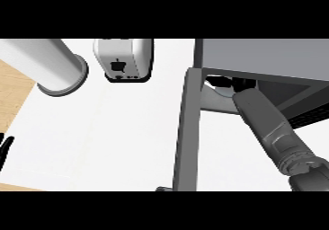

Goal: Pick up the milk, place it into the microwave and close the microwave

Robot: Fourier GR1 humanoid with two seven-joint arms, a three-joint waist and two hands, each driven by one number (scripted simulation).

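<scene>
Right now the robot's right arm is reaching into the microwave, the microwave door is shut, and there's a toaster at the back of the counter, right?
Not quite: the microwave door is open, swung out toward the robot. The head view shows the right arm passing beside it into the microwave. The toaster does stand at the back of the counter.
</scene>
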